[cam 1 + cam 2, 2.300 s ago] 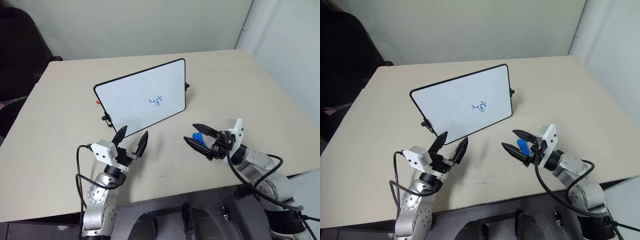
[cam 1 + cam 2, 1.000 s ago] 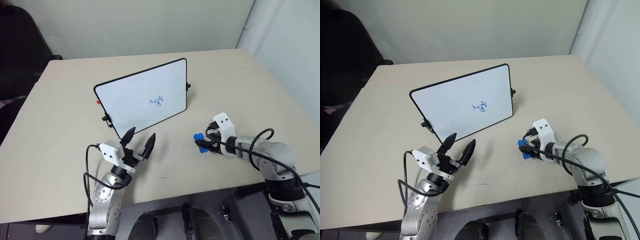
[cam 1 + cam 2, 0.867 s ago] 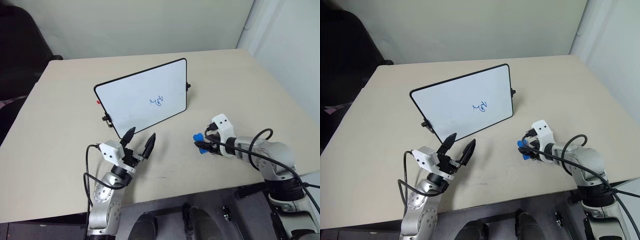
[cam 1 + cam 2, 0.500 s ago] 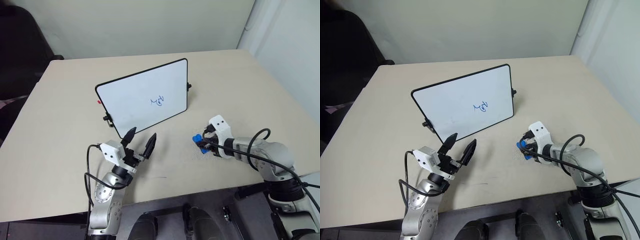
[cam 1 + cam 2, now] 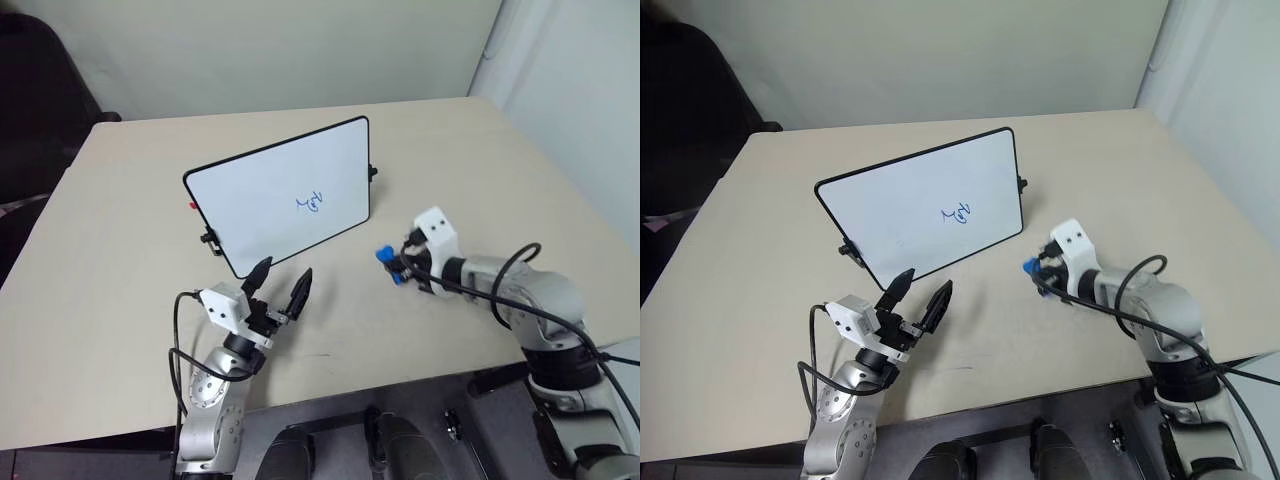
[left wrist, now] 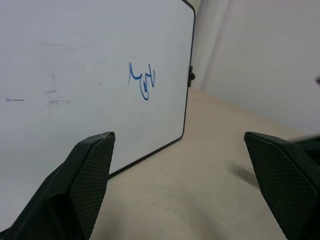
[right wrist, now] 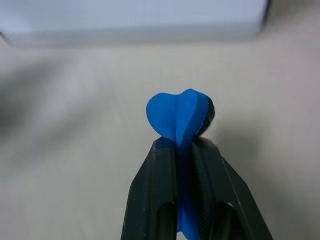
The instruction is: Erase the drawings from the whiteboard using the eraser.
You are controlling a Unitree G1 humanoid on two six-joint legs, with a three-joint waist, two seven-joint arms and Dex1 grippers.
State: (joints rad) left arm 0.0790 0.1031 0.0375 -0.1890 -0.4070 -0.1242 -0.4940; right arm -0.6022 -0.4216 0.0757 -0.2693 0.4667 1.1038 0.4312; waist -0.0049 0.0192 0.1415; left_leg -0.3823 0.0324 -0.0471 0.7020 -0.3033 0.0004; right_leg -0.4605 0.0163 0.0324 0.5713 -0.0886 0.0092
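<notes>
Between right jaws: blue eraser point(image 7: 179, 115) pinched, folded.

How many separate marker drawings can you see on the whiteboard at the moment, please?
1: a small blue scribble sits right of centre on the whiteboard, which stands propped on the table. Its back face is hidden, so marks there cannot be ruled out.
</notes>
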